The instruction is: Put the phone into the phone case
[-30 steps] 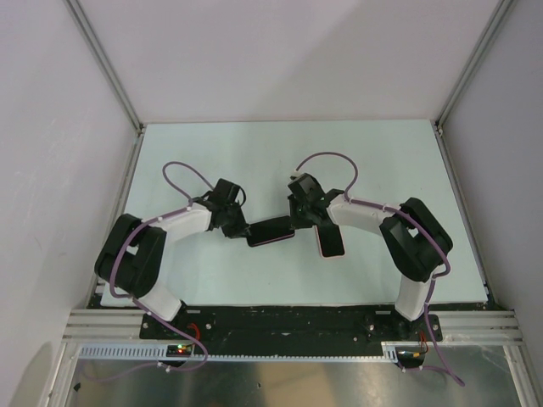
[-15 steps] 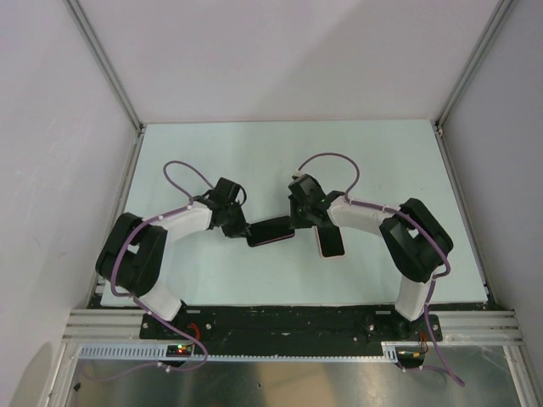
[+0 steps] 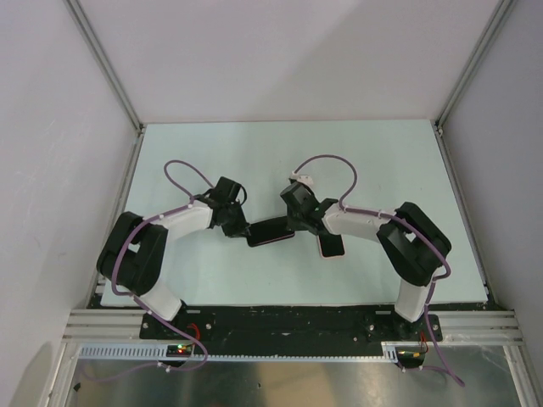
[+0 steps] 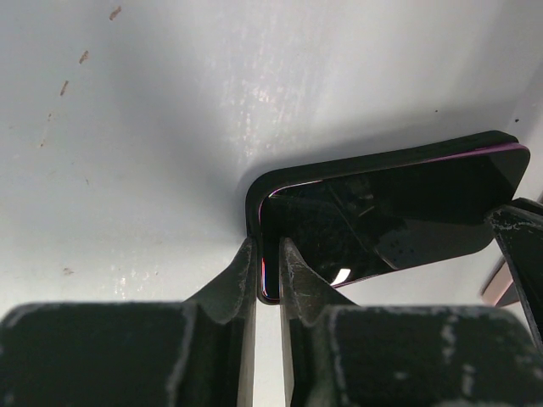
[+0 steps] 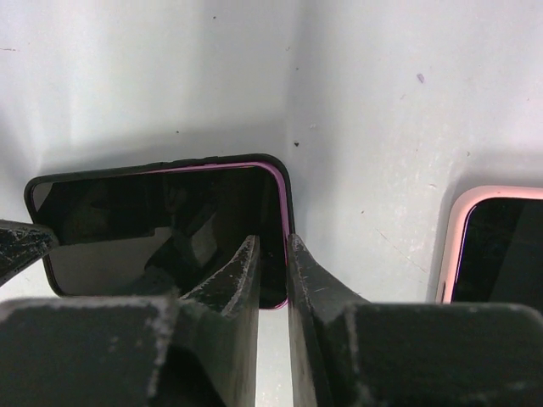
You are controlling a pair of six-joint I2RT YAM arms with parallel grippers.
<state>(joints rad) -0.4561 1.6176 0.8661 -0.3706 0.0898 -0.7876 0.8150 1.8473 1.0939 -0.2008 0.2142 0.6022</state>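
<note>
- You are holding one dark, glossy phone (image 3: 271, 231) between both arms; it lies flat on the pale table (image 3: 280, 153), midway between the two wrists.
- Your left arm bends its elbow out and away from the phone, then runs its white forearm low and inward to the phone's left end.
- Your left gripper (image 4: 266, 246) is nearly closed. Its two fingers are at the middle of the phone's left end with only a thin gap between them.
- Your right arm mirrors that pose, elbow out on the far side and forearm angled in toward the phone's right end.
- Your right gripper (image 5: 271, 242) is likewise almost closed and is at the middle of the phone's right end.
- A black rim with a fine purple line inside it runs round the phone's edge.
- A pink-rimmed slab (image 3: 331, 244) with a dark face lies just right of the phone, under the right forearm and apart from the phone. I cannot tell whether it is a case or a handset.
</note>
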